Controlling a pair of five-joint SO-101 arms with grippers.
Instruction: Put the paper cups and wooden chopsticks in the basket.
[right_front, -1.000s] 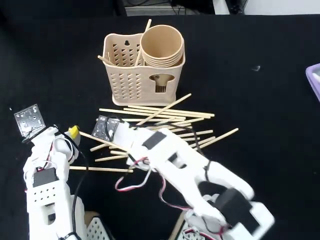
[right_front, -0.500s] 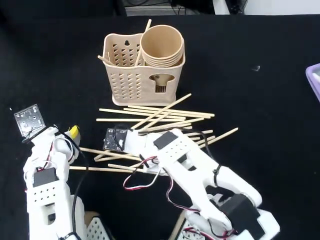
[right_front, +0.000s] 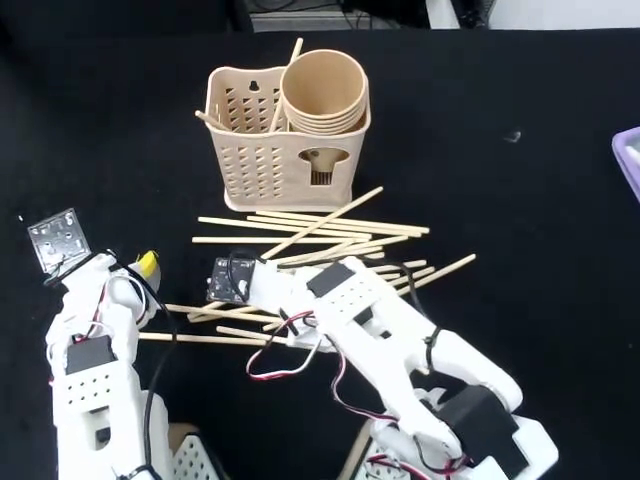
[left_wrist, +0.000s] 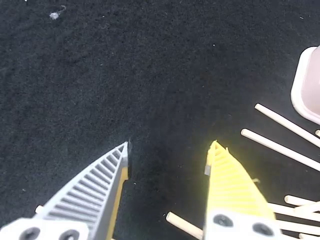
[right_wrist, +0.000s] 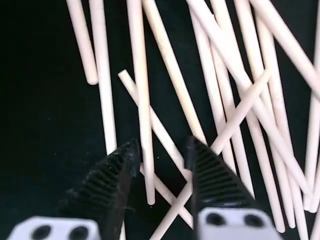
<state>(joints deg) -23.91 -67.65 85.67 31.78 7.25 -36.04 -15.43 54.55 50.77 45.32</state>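
Hovering at the left, my left gripper (left_wrist: 170, 150) stands wide open and empty above the table (right_front: 500, 200). My right gripper (right_wrist: 162, 147), jaws partly apart, straddles loose chopsticks (right_wrist: 103, 75) without clamping any. Behind stands the basket (right_front: 280, 165): a few chopsticks in its left compartment, stacked cups (right_front: 323, 90) in its right.

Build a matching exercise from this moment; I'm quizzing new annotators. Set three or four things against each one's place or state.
Things:
1. paper cups
2. basket
3. left gripper
4. right gripper

Places or states:
A. open, directly over crossed chopsticks
B. upright, beyond the chopstick pile
C. stacked in one basket compartment
D. open, over black table at the pile's edge

Pairs: 1-C, 2-B, 3-D, 4-A
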